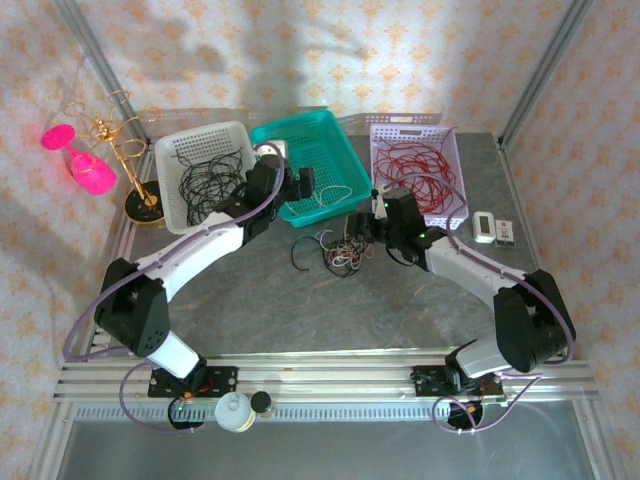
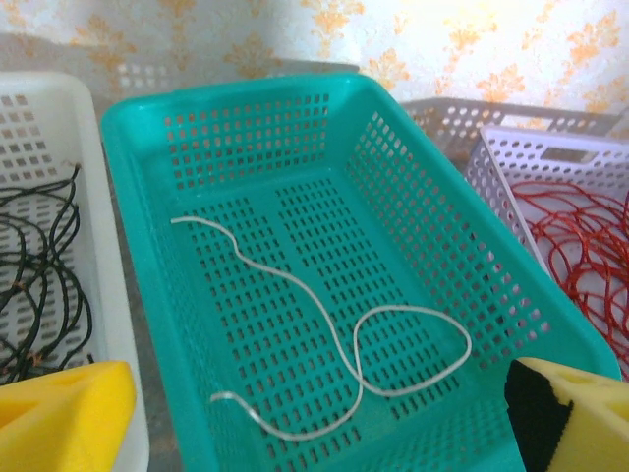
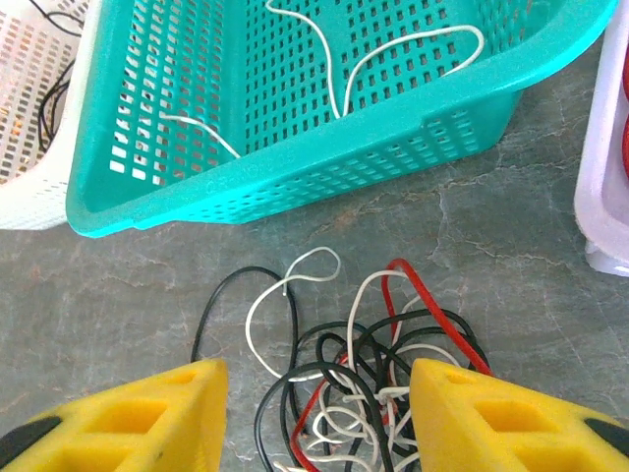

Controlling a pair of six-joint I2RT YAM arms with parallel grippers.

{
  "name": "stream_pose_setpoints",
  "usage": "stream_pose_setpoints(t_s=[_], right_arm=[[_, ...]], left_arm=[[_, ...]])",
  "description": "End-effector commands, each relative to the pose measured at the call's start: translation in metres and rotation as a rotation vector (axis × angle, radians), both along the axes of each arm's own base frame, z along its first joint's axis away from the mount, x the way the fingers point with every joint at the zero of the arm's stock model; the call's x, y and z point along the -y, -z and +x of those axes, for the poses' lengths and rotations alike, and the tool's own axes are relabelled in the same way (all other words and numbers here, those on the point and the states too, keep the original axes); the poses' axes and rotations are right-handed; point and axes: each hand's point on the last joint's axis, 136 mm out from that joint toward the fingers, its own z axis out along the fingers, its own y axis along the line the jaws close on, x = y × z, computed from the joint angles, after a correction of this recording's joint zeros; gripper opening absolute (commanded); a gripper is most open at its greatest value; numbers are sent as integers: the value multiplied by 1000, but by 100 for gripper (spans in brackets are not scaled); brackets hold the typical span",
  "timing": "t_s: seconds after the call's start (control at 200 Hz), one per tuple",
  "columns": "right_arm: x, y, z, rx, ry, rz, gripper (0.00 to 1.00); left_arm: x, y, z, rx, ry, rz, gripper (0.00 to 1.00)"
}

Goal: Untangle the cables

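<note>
**Top cam:** gives you the layout. The knotted clump of thin red, white & black cables (image 1: 335, 250) lies on the grey marbled table top (image 1: 300, 310), just in front of the teal perforated plastic basket (image 1: 345, 160) and between the 2 arms. The white perforated plastic basket (image 1: 200, 132) to the left holds black cables (image 1: 205, 185). The lilac perforated plastic basket (image 1: 410, 125) to the right holds red cables (image 1: 415, 170). L gripper (image 1: 300, 185) hangs over the teal basket. R gripper (image 1: 365, 232) sits at the clump's right edge. You cannot read either jaw gap from this cam.

**L wrist cam:** L gripper (image 2: 319, 393) has its jaws spread wide, with the yellow fingers (image 2: 59, 418) at the frame corners. Below them, one loose white cable (image 2: 334, 334) lies curled on the teal basket floor.

**R wrist cam:** R gripper (image 3: 319, 393) has its jaws apart, one finger on each side of the clump (image 3: 359, 364), with strands lying in the gap. You cannot tell if a finger touches a strand. One black loop & one white loop stray toward the teal basket wall.
</note>
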Motion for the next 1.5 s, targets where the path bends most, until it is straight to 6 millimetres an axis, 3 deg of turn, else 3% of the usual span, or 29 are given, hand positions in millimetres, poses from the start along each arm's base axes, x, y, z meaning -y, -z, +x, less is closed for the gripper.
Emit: stream_pose_setpoints(t_s=[0.0,0.17,0.33,0.561,0.656,0.721,0.941,1.206,1.326,1.497], right_arm=[[9,-3,-7,9,-12,-42,51],[20,5,-16,-43,5,-106,51],[34,15,-32,-80,28,-143,52],[28,20,-39,-85,12,-80,51],[27,19,-36,-58,21,-58,51],[25,19,-33,-32,25,-40,51],[27,33,-27,22,49,-34,51],[31,45,-30,61,25,-66,53],[32,43,-31,70,30,-62,53],[31,41,-34,78,24,-36,53]], left_arm=[[9,-6,-25,15,43,-53,97],[19,18,-74,-40,112,-121,90],[11,72,-122,-191,97,-157,82],[-2,135,-157,-380,-60,-323,76],[-5,155,-162,-432,-144,-401,60],[-4,167,-164,-474,-183,-426,55],[10,187,-165,-602,-324,-486,57],[49,192,-161,-690,-397,-501,59],[47,201,-159,-717,-485,-484,56],[46,196,-147,-683,-529,-451,56]])
